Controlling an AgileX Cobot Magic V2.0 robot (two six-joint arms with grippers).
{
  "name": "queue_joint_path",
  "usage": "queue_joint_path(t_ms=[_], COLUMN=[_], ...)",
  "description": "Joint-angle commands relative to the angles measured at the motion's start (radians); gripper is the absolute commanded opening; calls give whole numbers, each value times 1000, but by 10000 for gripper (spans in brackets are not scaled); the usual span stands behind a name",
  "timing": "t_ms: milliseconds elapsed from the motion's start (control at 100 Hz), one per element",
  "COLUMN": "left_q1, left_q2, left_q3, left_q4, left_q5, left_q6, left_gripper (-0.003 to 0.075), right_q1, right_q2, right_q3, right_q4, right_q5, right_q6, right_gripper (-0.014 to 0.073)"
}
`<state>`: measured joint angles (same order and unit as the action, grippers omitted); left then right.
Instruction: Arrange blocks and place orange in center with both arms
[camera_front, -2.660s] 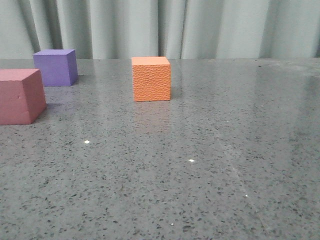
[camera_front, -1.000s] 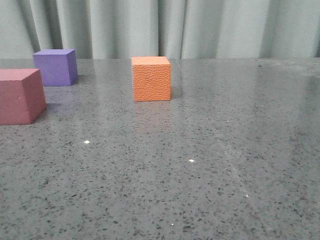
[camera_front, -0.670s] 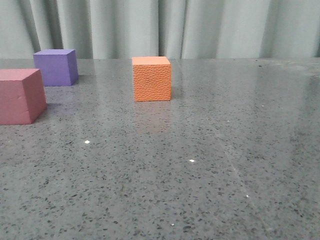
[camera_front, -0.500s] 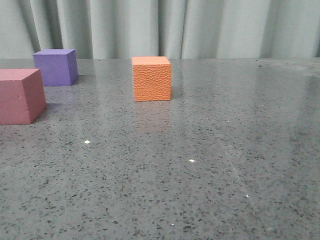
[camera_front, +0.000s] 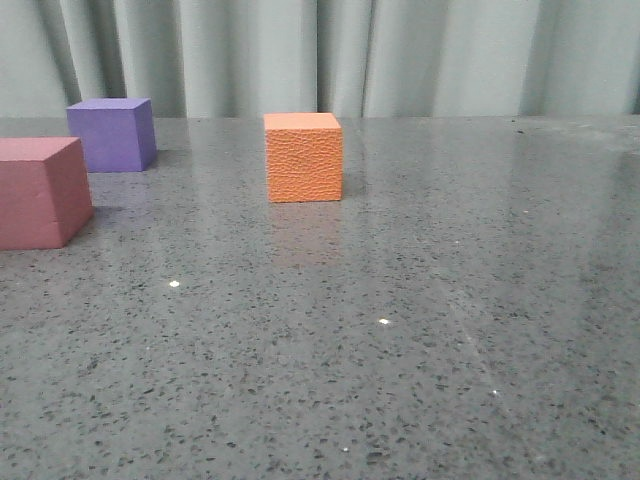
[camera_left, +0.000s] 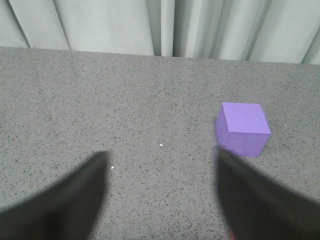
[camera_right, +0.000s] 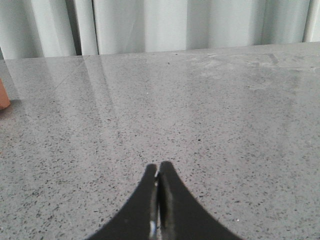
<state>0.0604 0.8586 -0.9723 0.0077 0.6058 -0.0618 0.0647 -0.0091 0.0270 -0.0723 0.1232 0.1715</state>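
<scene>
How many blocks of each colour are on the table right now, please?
Orange block: 1
Purple block: 1
Pink-red block: 1
Total: 3 blocks

Pink-red cube (camera_front: 38, 192) jittered slightly at left edge; position now as before
</scene>
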Motion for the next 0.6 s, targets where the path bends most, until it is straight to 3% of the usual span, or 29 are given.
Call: queue_joint_path(t_ms=[0, 70, 210, 380, 590], left_q1=[2, -3, -59, -222, -444], left_q2=[-4, -4, -1, 66, 282], left_q3=[-36, -36, -54, -141, -271], left_q4=[-8, -27, -43, -77, 1], left_q5=[-76, -54, -42, -49, -96], left_q6=[7, 9, 11, -7, -177], left_gripper=[691, 645, 642, 642, 640], right_q1=[-3, -3, -3, -3, -3], right_q2=[-26, -26, -26, -26, -26], right_q3=[-13, -13, -13, -13, -13], right_q4=[-14, -14, -14, -14, -14], right_q5=[-86, -86, -86, -86, -86], right_q6=[-13, -13, -13, -13, -13], right_gripper=[-67, -67, -67, -67, -67])
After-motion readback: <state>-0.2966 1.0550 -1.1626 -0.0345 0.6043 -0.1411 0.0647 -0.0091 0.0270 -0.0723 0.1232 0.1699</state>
